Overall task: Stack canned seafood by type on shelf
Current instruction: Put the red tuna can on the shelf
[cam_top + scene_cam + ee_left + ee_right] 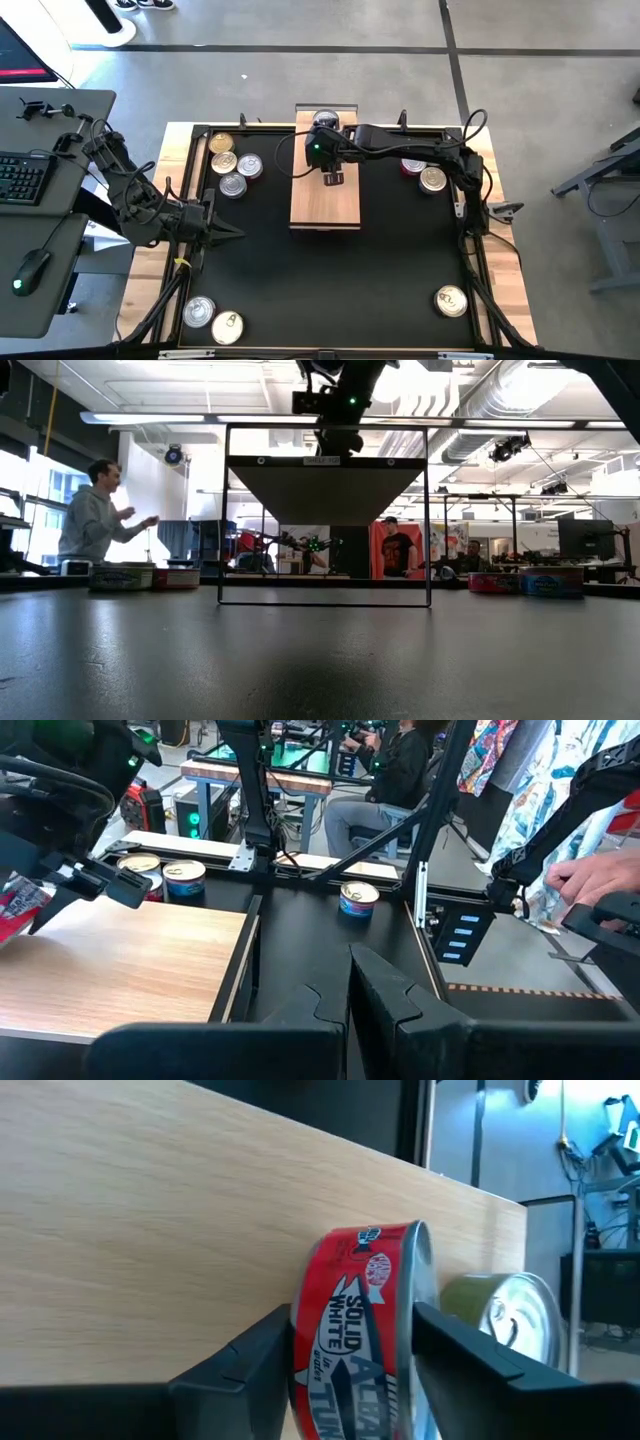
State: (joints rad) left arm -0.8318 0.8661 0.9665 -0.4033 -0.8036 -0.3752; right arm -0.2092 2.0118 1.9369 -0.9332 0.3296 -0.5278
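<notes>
I judge the job barely started: on the shelf (325,200), the light-wood plank in the middle of the black mat (330,280), I can make out only two cans at its far end, a red-labelled albacore tin (362,1330) and a gold-sided can (500,1315) just beside it. The rest are out on the mat: four in a cluster (232,165) on the left, two (428,176) by the right arm's base, one (451,299) near right, two (212,318) near left. My right gripper (333,178) reaches from the right side over the shelf's far half, its fingers (250,1355) pressed against the sides of the red tin; I read that as gripping. My left gripper (350,995) waits at the mat's left edge, fingertips pressed together, holding nothing.
</notes>
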